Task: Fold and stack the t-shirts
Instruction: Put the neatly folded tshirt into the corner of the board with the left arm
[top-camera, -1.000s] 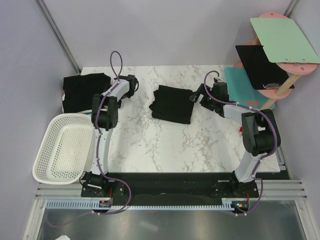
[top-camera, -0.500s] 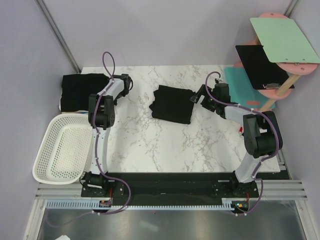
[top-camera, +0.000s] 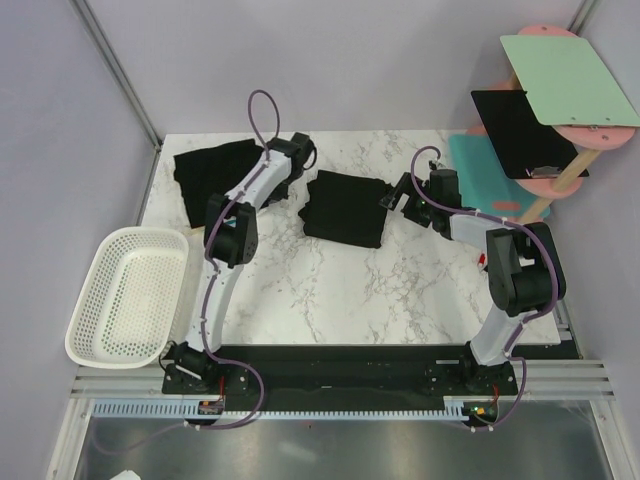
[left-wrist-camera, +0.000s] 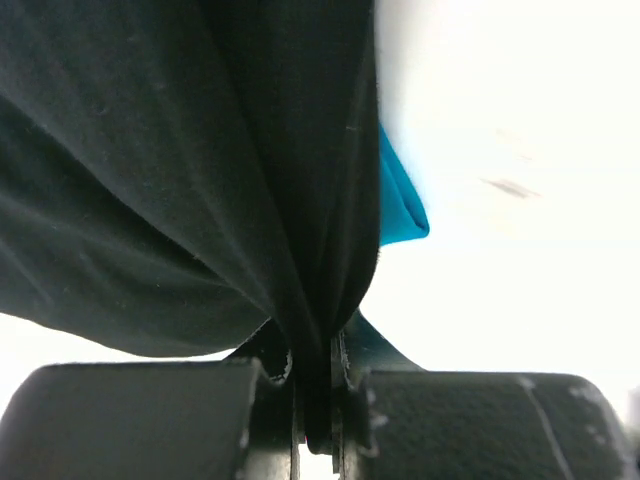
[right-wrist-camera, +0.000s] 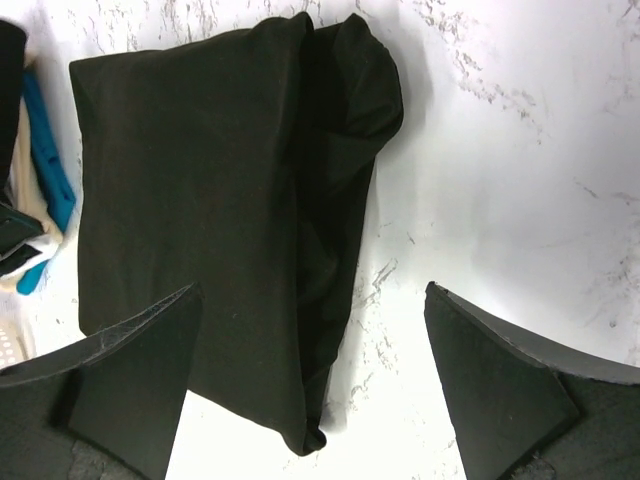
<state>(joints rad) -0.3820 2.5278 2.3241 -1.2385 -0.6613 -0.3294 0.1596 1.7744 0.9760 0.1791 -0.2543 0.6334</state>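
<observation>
Two black shirts lie on the far half of the worktop (top-camera: 330, 290). The left gripper (top-camera: 297, 150) has its jaws clenched on a bunched fold of the loose shirt (top-camera: 212, 172), which spreads from there toward the far left corner. In the left wrist view that fold is pinched tight between the jaws. The folded shirt (top-camera: 345, 208) lies at far centre, just right of the left gripper. The right gripper (top-camera: 393, 194) sits just right of the folded shirt with its jaws spread wide, grasping nothing. In its wrist view the fingers (right-wrist-camera: 120, 380) stand well apart, with the shirt's edge between them.
</observation>
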